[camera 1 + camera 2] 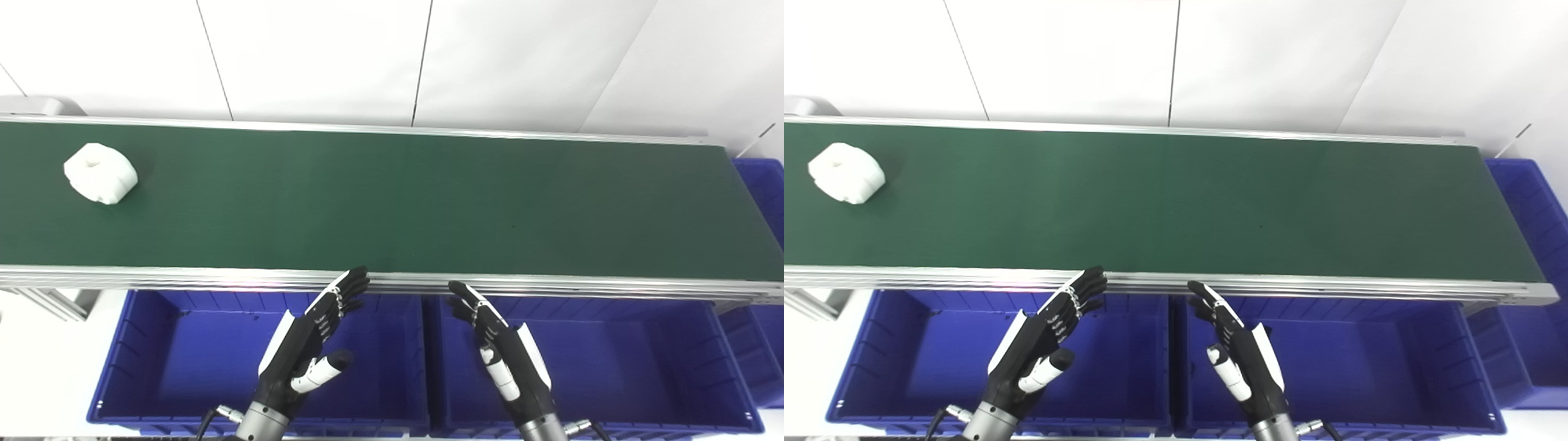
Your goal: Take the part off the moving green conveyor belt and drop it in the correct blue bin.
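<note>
A white, rounded part with a hollow in its top (100,173) lies on the green conveyor belt (392,202) at its far left end; it also shows in the right eye view (846,172). My left hand (312,343) is open and empty over the left blue bin (153,367), with its fingertips near the belt's front rail. My right hand (502,355) is open and empty over the middle blue bin (643,361), also pointing at the rail. Both hands are far to the right of the part.
An aluminium rail (551,285) runs along the belt's near edge above the bins. A third blue bin (762,184) stands past the belt's right end. A white panelled wall is behind the belt.
</note>
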